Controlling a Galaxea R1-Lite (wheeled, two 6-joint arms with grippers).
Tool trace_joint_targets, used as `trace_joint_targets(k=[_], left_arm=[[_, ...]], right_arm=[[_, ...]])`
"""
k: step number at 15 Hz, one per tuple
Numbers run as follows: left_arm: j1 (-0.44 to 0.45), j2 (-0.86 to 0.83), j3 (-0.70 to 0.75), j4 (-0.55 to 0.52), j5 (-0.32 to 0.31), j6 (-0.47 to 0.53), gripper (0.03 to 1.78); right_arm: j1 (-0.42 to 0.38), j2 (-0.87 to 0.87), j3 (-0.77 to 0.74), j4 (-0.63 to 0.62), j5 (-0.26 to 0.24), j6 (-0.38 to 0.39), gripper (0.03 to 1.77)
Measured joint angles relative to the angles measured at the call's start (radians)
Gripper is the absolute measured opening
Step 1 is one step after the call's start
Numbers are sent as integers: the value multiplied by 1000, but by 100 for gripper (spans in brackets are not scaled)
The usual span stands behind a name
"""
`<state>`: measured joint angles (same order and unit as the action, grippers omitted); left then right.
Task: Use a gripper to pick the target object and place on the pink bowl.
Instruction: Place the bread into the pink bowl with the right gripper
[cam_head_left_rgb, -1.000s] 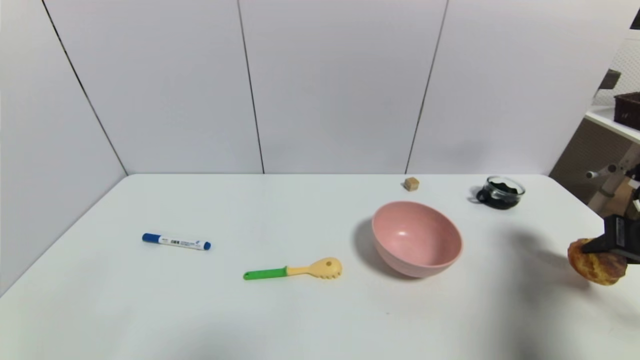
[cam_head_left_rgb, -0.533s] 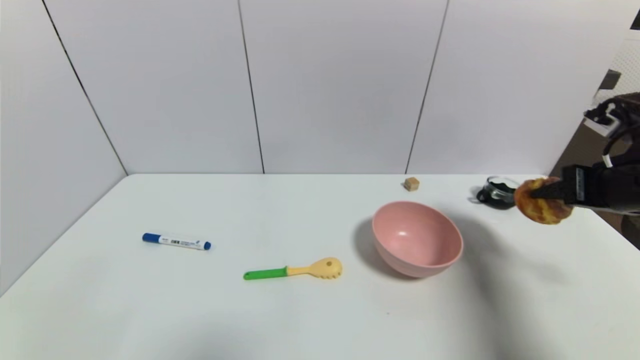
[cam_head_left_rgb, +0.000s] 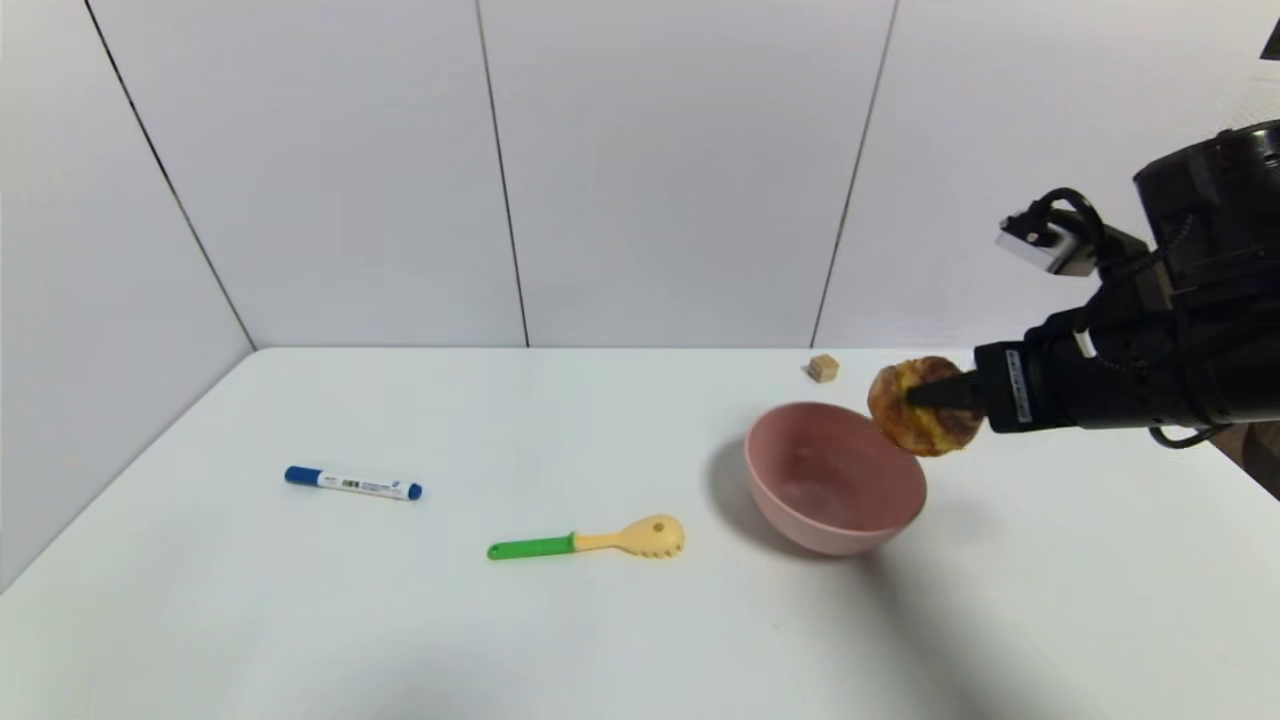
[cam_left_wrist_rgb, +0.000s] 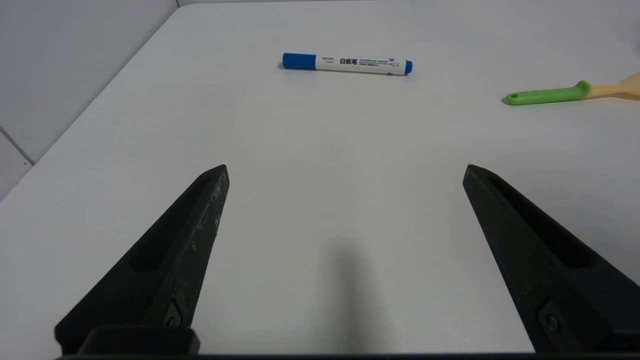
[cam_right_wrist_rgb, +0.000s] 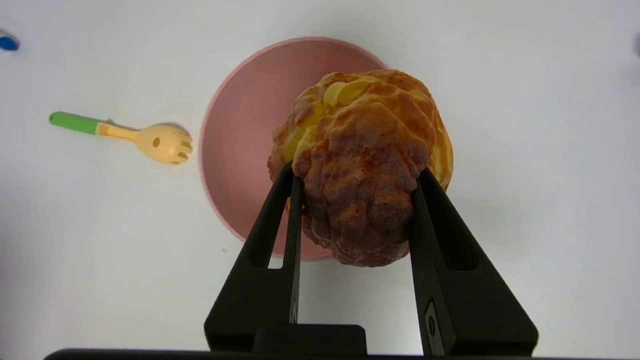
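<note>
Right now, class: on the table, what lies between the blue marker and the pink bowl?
In the head view, one thing: the spoon, green handle toward the marker, yellow head toward the bowl. The rest of that stretch is bare table.

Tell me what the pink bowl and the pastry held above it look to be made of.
Pink bowl: likely plastic, matte; even colour, smooth wall, no sharp glints.
Pastry: crackled golden-brown crust with yellow filling, like a cream puff; real or a foam replica, cannot tell. The right gripper holds it by its sides.

Right gripper (cam_head_left_rgb: 935, 395) raised, clamped — left gripper (cam_left_wrist_rgb: 345, 170) spread.
</note>
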<state>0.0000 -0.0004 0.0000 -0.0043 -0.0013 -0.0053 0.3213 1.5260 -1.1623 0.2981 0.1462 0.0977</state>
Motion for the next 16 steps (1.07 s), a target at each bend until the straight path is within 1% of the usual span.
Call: trace_joint_targets(k=[2,3,4,7,11,12,13,16], left_arm=[[0,0,0,0,0,0,169],[0,0,0,0,0,0,169],[0,0,0,0,0,0,169],[0,0,0,0,0,0,169],[0,0,0,0,0,0,169],[0,0,0,0,0,0,169],[0,0,0,0,0,0,169],[0,0,0,0,0,0,169]], right_arm=[[25,29,0,-34,19,-2,62],[35,45,0,-51,22,-4,52],[45,61,-1,-59,23,-10,47],[66,105,-2,-67,22,-14,47],[70,146,-4,-83,22,-13,49],[69,154,-4,-86,21,-14,66],[68,159,-4,-89,21,-14,78],[65,166,-5,-89,20,-14,107]])
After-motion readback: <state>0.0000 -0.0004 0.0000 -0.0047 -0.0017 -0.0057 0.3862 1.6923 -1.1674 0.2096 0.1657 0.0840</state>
